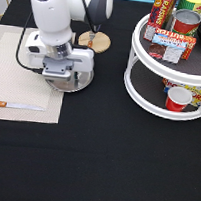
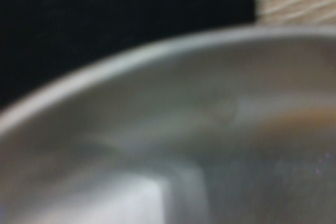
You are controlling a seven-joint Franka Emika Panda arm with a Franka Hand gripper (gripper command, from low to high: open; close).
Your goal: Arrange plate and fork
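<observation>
The shiny silver plate lies at the right edge of the beige placemat, partly over the black tablecloth. My gripper is low over the plate's near-left part, and the hand covers most of the plate. In the wrist view the plate fills the picture from very close, its rim curving across, with a corner of the placemat beyond it. I cannot make out the fork for certain; a small brown thing rests on the wooden coaster.
A wooden-handled knife lies on the placemat's lower edge. A round tan coaster sits behind the plate. A white two-tier turntable with cans, boxes and a red cup stands at the exterior view's right.
</observation>
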